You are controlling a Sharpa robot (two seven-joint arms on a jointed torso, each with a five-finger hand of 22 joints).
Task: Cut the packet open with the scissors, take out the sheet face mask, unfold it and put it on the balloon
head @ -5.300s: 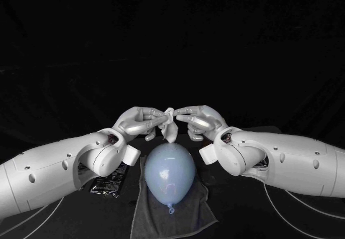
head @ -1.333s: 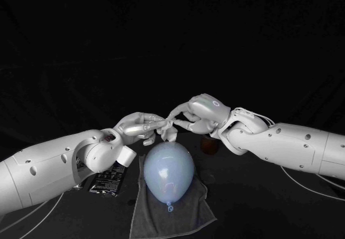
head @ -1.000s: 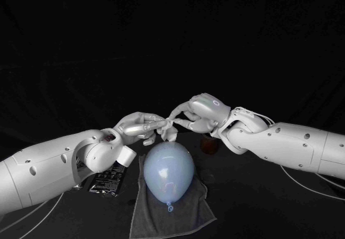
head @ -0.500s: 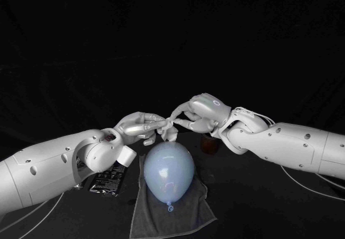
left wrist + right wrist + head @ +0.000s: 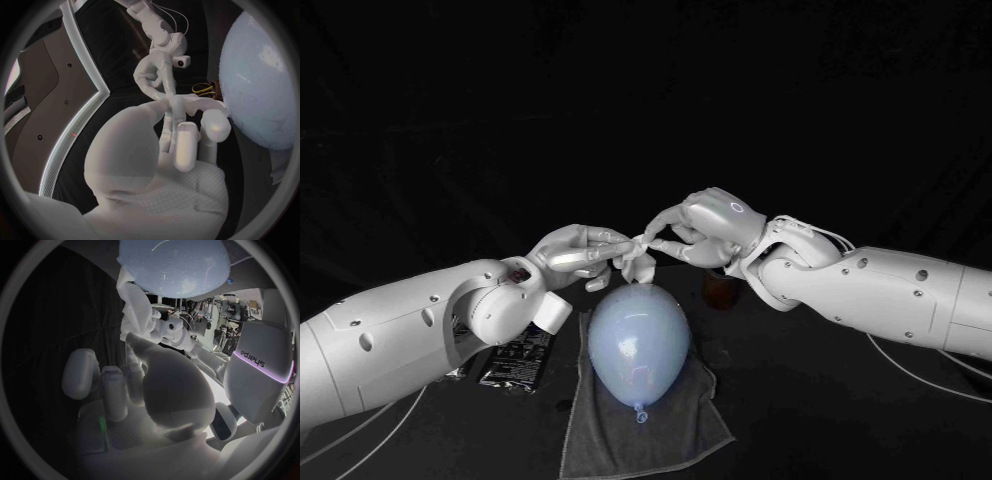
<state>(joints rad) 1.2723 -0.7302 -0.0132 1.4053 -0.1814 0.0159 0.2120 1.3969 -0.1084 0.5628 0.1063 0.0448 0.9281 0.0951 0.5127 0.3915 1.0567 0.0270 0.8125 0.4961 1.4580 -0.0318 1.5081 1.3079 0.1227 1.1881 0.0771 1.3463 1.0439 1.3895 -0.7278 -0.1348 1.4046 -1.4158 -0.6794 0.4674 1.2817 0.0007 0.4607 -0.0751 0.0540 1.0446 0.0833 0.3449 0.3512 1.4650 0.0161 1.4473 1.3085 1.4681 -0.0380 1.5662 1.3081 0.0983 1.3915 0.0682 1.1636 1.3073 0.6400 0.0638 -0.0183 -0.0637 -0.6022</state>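
A pale blue balloon (image 5: 640, 338) (image 5: 262, 85) (image 5: 175, 265) lies lengthwise on a grey towel (image 5: 646, 435). Just above its far end hangs the small, still-folded white sheet mask (image 5: 640, 264) (image 5: 134, 297). My left hand (image 5: 586, 255) (image 5: 169, 150) pinches it from the left. My right hand (image 5: 697, 228) (image 5: 144, 380), turned palm-down and a bit higher, pinches the mask's top edge with its fingertips. The black packet (image 5: 516, 362) lies on the table under my left forearm. Orange scissor handles (image 5: 203, 90) show beyond the balloon.
The towel's edges reach a little past the balloon on both sides and towards me. A dark reddish shape (image 5: 718, 290), apparently a small cup, lies right of the balloon's far end under my right wrist. Cables trail along the table near both arms.
Since five seconds ago my right hand has turned over, so its fingertips reach the mask from above. Over the last second both hands and the mask have barely moved.
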